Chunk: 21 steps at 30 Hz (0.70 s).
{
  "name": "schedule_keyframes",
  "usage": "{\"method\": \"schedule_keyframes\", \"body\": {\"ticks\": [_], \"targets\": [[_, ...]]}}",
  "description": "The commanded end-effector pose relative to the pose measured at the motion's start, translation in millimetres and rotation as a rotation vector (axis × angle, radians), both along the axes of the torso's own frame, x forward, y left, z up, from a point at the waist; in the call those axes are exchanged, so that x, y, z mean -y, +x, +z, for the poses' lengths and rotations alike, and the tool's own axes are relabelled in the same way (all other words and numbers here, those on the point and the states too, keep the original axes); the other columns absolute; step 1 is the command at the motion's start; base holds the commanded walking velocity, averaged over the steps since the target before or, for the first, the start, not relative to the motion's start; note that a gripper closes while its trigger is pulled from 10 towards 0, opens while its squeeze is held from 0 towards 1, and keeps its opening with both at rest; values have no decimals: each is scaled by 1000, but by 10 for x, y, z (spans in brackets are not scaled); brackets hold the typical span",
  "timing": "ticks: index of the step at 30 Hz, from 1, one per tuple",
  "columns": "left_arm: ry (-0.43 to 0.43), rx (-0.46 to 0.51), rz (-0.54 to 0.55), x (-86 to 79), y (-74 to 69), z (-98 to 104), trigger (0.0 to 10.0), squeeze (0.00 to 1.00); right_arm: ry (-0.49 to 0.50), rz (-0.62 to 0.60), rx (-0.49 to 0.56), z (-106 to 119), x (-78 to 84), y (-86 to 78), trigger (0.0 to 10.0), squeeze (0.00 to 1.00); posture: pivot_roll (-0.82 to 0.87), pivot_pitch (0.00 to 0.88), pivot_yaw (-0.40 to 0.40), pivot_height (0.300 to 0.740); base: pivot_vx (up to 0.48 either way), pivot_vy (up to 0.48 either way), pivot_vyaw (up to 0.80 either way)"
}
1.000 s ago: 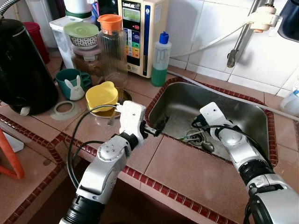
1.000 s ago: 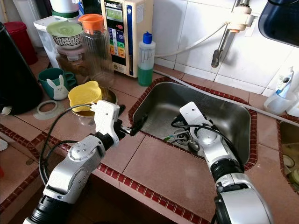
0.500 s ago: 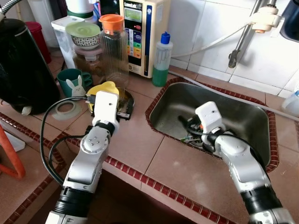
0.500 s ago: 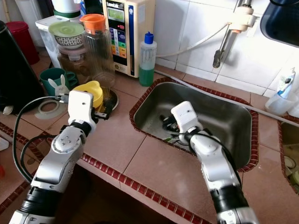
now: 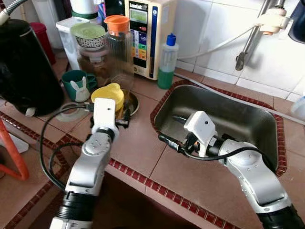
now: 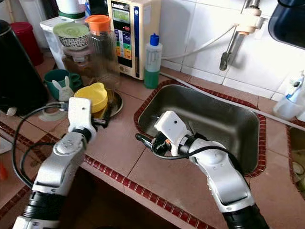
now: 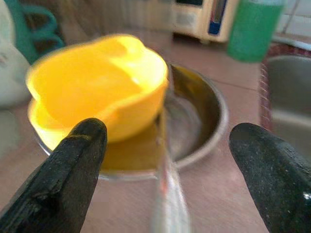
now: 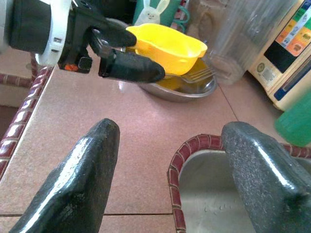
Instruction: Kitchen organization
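Moved: right gripper, lifted from stainless steel sink to its tiled rim, fingers spread, empty.
Left gripper: parted, empty, at yellow plastic bowl.

1 yellow bowl, 1 steel dish, 1 fork, 1 sink.

- Both arms are silver metal, built of rounded segments, with black ribbed collars near the bottom of the head views.
- The left gripper sits beyond a boxy white wrist housing; a black cable loops loosely behind that housing along the forearm.
- The right gripper has a like white housing, black cables bundled just behind it.
- The fingers are matte black, broad and rounded at the tips.
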State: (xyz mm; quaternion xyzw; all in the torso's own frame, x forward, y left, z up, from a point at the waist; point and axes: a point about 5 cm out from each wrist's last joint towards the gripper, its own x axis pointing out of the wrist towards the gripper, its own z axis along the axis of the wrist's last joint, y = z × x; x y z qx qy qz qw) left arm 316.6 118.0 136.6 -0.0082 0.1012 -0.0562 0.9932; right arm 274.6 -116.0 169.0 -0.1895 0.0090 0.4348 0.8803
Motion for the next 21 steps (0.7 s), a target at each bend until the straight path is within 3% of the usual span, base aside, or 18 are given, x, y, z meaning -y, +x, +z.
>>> {"method": "schedule_keyframes", "body": {"ticks": [1, 5, 17, 19, 20, 21], "targets": [[-27, -31, -27, 56, -16, 12, 10000, 0, -17, 12, 7, 20, -10, -28, 10000, 0, 113, 0, 0, 740, 0, 0, 0], [-32, -63, -73, 154, -9, 22, 10000, 0, -29, 14, 1, -1, -29, -45, 10000, 0, 109, 0, 1, 740, 0, 0, 0], [-49, -127, -29, 67, -14, -51, 10000, 0, -43, 1, 0, 2, -25, -48, 10000, 0, 107, 0, 1, 740, 0, 0, 0], [-47, -130, -25, 57, -10, -56, 4588, 0, -43, 0, 0, 2, -26, -47, 10000, 0, 106, 0, 1, 740, 0, 0, 0], [-44, -131, -23, 48, -6, -59, 549, 0, -43, -1, 0, 3, -26, -46, 10000, 0, 107, 0, 0, 740, 0, 0, 0], [-48, -131, -21, 44, -4, -59, 549, 0, -41, -3, -1, 3, -26, -46, 10000, 0, 107, 0, 0, 740, 0, 0, 0]]}}
